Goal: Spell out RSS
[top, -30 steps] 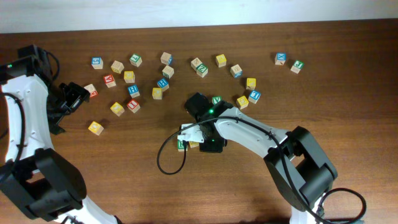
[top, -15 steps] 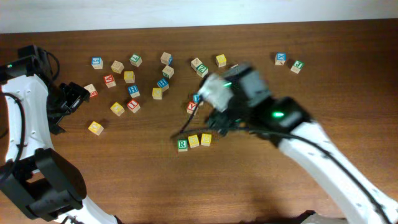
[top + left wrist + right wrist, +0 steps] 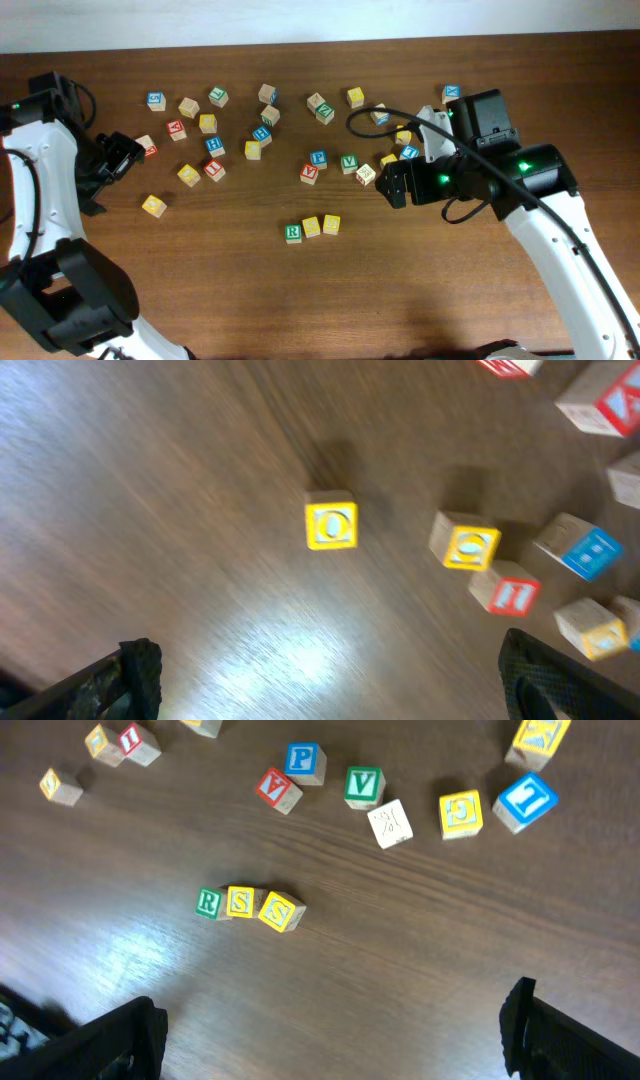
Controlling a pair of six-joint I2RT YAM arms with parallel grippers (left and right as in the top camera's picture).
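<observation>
Three cubes stand in a row at the table's middle front and read RSS. They are the green R cube [image 3: 292, 232] [image 3: 208, 902], a yellow S cube [image 3: 311, 227] [image 3: 240, 901] and a second yellow S cube [image 3: 331, 224] [image 3: 281, 911], which is turned slightly askew. My right gripper [image 3: 395, 184] [image 3: 335, 1030] hangs open and empty, up and to the right of the row. Far to the left, my left gripper [image 3: 112, 160] [image 3: 325, 670] is open over bare wood with nothing between its fingers.
Several loose letter cubes lie scattered across the back half of the table. Among them are a green V cube [image 3: 348, 161] [image 3: 363, 785], a blue P cube [image 3: 304, 761] and a lone yellow cube [image 3: 153, 205] [image 3: 331, 526] near my left gripper.
My right gripper has opened and let go of the last S cube. It has lifted off the row and drawn back to the right. The left arm has not moved.
</observation>
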